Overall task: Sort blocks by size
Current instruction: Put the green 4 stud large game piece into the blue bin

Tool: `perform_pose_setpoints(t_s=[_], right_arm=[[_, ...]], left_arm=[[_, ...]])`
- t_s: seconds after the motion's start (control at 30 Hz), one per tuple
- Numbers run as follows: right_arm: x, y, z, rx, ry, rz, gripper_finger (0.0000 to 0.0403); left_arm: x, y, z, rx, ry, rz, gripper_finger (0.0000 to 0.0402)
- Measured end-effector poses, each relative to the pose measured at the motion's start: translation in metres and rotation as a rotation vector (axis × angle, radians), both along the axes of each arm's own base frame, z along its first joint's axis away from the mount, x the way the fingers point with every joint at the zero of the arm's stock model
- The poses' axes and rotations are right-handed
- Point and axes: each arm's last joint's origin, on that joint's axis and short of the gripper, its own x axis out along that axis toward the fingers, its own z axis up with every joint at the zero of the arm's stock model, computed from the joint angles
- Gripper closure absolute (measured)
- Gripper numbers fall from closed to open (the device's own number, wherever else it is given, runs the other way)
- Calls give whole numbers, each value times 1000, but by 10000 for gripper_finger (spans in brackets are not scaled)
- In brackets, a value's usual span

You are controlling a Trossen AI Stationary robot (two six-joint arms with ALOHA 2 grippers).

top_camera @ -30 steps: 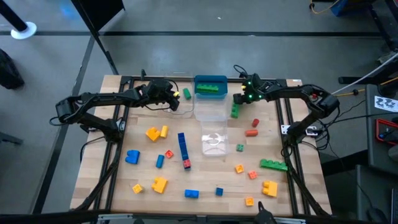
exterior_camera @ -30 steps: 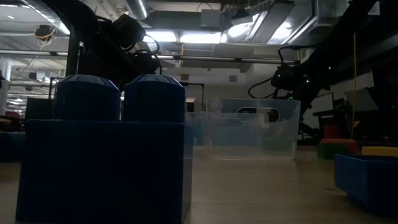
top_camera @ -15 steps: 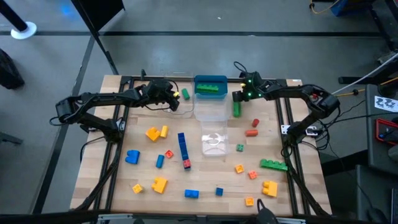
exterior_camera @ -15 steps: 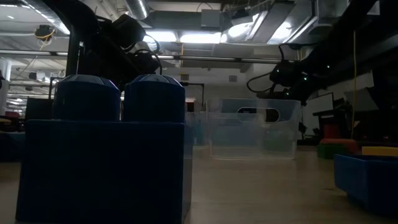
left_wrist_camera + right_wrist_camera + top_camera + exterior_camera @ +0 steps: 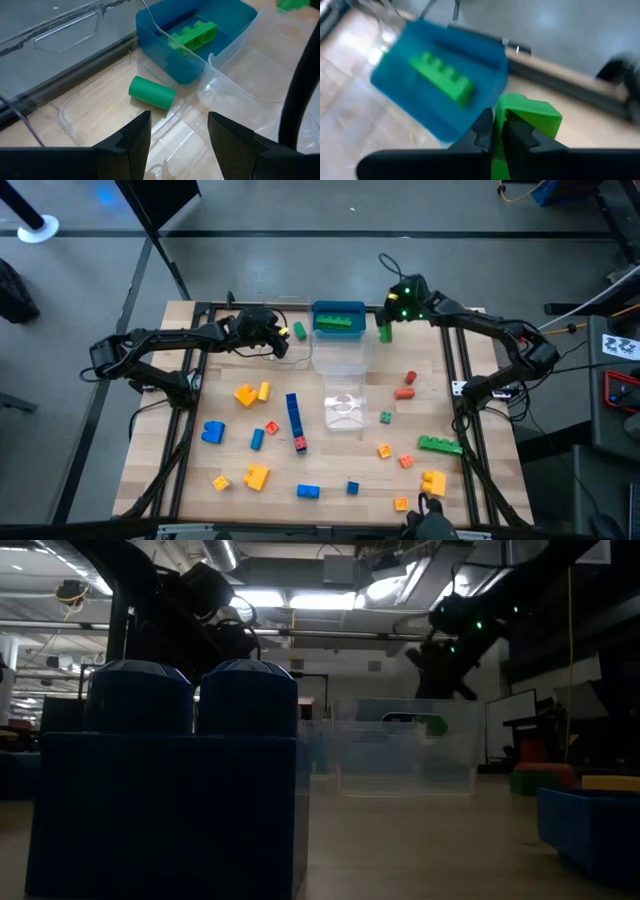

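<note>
My right gripper [image 5: 390,318] hangs above the table's far right part, beside the teal-blue tray [image 5: 322,311], shut on a green block [image 5: 385,332]. The right wrist view shows that block [image 5: 527,117] between the fingers. The tray [image 5: 405,97] lies beyond, with a long green block [image 5: 442,77] lying in it. My left gripper [image 5: 278,343] stands open over a clear tub [image 5: 95,107] at the far left. A green cylinder [image 5: 151,92] lies on that tub's floor, ahead of the fingers and apart from them. My right gripper pinches the green block between its two fingers, on two opposite sides [image 5: 506,114] of it. The fingers slant down from the table's right side. The block juts out past the fingertips and hangs clear of the table.
Two more clear tubs [image 5: 340,358] [image 5: 345,410] stand in the table's middle. Loose blocks lie around them: yellow [image 5: 247,393], a blue bar [image 5: 294,416], a flat green one [image 5: 440,445], red [image 5: 404,392], and several small ones near the front edge. A big blue block [image 5: 165,800] fills the low view's left.
My right gripper has taken hold of the green block that lay right of the clear tub and has risen with it toward the far edge, rolling a little. The block is now lifted clear of the table.
</note>
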Motion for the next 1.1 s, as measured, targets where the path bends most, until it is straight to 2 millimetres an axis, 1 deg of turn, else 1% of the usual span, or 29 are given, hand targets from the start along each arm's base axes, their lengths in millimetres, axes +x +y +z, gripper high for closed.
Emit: perform_pose_setpoints(t_s=[0.17, 0.27, 0.47, 0.6, 0.7, 0.83, 0.93, 1.1], right_arm=[[10, -6, 28, -111, -64, 51, 375], [18, -5, 32, -201, -85, 104, 375], [40, 3, 38, -408, -104, 248, 375], [58, 7, 31, -524, -81, 345, 375], [70, 8, 18, -580, -32, 420, 375], [83, 8, -1, -629, 29, 497, 375], [87, 5, -11, -633, 59, 504, 375], [88, 3, -19, -617, 81, 495, 371]], left_arm=[[2, 1, 3, 25, -37, -2, 222], [4, 2, 7, 55, -66, -10, 222], [9, 5, 16, 124, -151, -21, 222], [11, 5, 20, 143, -186, -23, 222], [13, 2, 21, 153, -191, -39, 222], [17, -6, 21, 211, -147, -119, 222], [19, -16, 26, 271, -128, -190, 222], [14, -39, 48, 322, -189, -268, 222]])
